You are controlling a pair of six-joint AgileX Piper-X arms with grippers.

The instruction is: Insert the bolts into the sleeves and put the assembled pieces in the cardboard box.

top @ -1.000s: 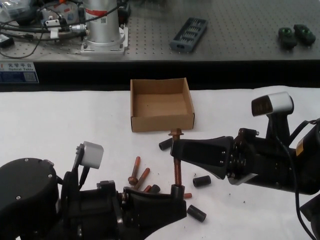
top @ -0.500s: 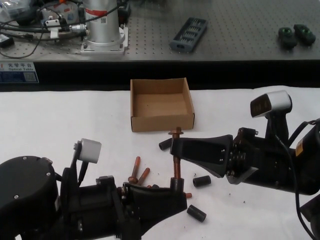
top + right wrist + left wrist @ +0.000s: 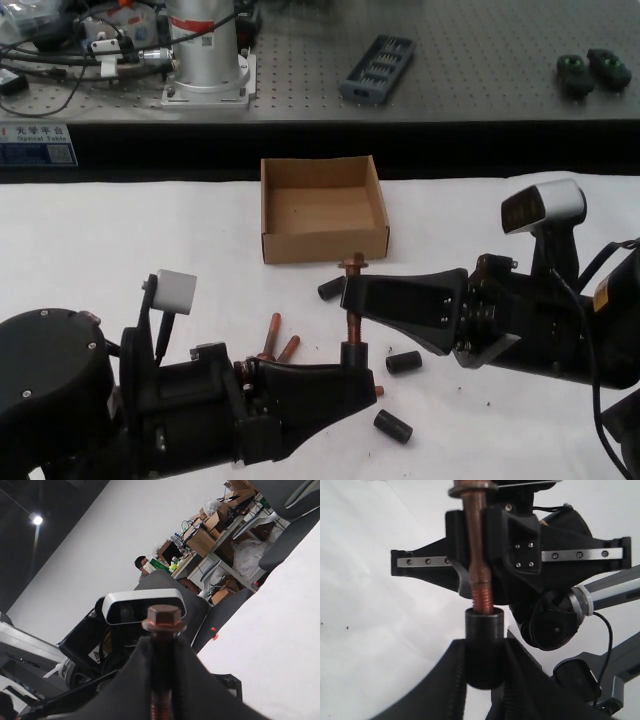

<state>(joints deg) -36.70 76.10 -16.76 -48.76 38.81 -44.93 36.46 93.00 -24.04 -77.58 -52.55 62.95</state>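
On the white-covered table [image 3: 120, 230], an open brown cardboard box [image 3: 322, 210] stands beyond both arms. The right end effector [image 3: 351, 293] pinches an upright copper hex-head bolt [image 3: 474, 545]. Its threaded tip is at the mouth of a short black cylindrical sleeve [image 3: 483, 635], pinched by the left end effector [image 3: 483, 669].

The left gripper [image 3: 351, 368] risen with its sleeve [image 3: 352, 353] clamped, sleeve mouth now up around the threaded tip of the bolt [image 3: 352, 322], less copper shank bare beneath the right gripper [image 3: 349, 295], left arm's white camera housing [image 3: 172, 290] higher and farther from the bolt.
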